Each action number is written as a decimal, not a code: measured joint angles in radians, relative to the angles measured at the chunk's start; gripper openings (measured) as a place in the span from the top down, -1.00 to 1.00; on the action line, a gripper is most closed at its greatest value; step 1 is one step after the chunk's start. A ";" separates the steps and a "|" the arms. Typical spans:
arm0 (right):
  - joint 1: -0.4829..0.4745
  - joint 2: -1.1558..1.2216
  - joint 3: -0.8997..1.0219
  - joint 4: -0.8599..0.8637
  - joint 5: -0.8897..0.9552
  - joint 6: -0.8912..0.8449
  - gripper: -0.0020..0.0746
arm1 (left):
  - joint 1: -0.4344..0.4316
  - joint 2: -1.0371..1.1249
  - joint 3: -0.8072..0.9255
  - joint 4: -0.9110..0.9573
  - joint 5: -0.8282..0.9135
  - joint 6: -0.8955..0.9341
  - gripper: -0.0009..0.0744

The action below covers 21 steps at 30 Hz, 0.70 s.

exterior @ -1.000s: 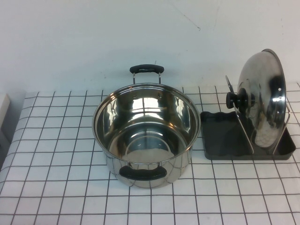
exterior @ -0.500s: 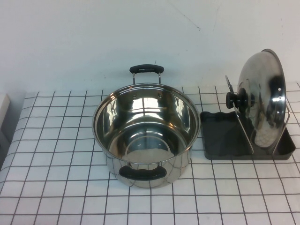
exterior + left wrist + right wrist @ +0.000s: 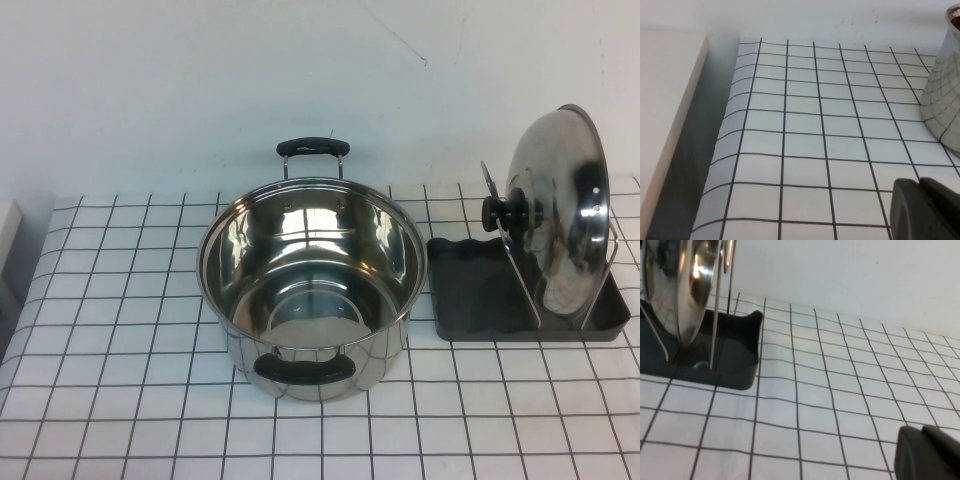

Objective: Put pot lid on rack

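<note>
The pot lid (image 3: 560,215) stands on edge in the rack (image 3: 480,290) at the right of the high view, black knob facing the steel pot (image 3: 312,285) in the centre. Neither arm shows there. The left gripper (image 3: 925,210) sits at the lower right of its wrist view, clenched and empty, well away from the pot. The right gripper (image 3: 927,455), likewise clenched on nothing, seems well apart from the rack. White grid-lined cloth (image 3: 120,300) covers the table, against a pale wall (image 3: 200,80).

Shiny silver pot lid (image 3: 565,215) with a black knob (image 3: 502,213), on a dark grey rack (image 3: 480,290). Mirror-bright steel pot (image 3: 312,285), black handles (image 3: 304,369). White bench (image 3: 120,330) crossed by thin black grid lines. Both claws, left claw (image 3: 925,210) and right claw (image 3: 927,455), dark grey.
</note>
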 joint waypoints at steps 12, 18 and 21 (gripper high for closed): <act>0.021 -0.001 0.000 -0.050 0.106 0.074 0.95 | 0.000 0.000 0.000 0.000 0.000 0.000 0.98; 0.044 -0.001 0.000 -0.050 0.106 0.145 0.95 | 0.000 0.000 0.000 0.000 0.000 0.000 0.98; 0.097 -0.001 0.000 -0.050 0.106 0.156 0.95 | 0.000 0.000 0.000 0.000 0.000 0.000 0.98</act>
